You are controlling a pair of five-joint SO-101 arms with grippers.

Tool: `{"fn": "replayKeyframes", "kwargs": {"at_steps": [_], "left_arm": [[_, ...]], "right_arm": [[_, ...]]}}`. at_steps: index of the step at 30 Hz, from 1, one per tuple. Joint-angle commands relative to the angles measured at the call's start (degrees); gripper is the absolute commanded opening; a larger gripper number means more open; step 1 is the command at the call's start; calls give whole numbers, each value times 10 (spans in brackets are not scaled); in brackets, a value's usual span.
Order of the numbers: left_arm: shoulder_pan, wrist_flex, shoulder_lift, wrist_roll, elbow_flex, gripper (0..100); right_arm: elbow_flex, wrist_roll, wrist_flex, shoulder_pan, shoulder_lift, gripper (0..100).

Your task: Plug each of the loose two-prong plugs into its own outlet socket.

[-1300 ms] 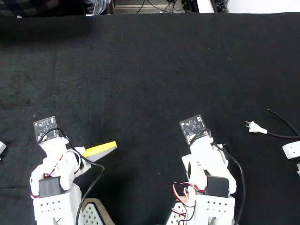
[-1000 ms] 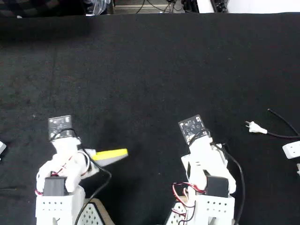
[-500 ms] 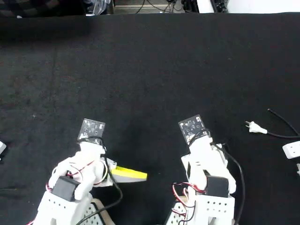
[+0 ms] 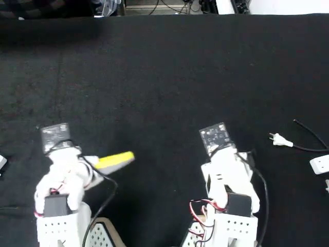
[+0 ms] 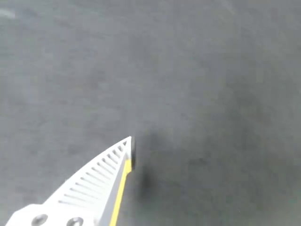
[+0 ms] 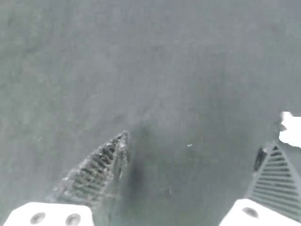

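The loose plug [image 4: 276,139] lies near the counter's [image 4: 164,72] right edge, and its black cable [image 4: 307,149] runs off toward that edge. The white outlet socket [image 4: 319,164] sits at the edge, near the plug. Our right gripper [image 6: 197,141] is spread wide and empty. Our left gripper [image 5: 129,153] is wide open and empty. We judge it best to grasp the plug by its body, leaving the prongs free to line up with the socket. We find no readable writing.

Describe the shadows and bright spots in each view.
High view: a darker band shades the black cloth along its far edge; the white plug stands out bright. Left wrist view: the left gripper throws a soft shadow on the cloth beside it. Right wrist view: the open right gripper does likewise.
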Motion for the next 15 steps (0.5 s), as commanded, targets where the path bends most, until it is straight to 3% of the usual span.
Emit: {"fn": "replayKeyframes", "kwargs": {"at_steps": [1, 3, 5, 15], "left_arm": [[-115, -10, -3, -48, -39, 716], [-145, -9, -3, -138, -40, 716], [-150, -8, -3, -180, -38, 716], [-133, -1, -3, -189, -19, 714]], "right_arm": [[-7, 5, -18, 49, -39, 413], [-14, 24, -11, 67, -38, 413], [-22, 26, -11, 89, -38, 413], [-118, 30, -10, 275, -37, 413]]}}
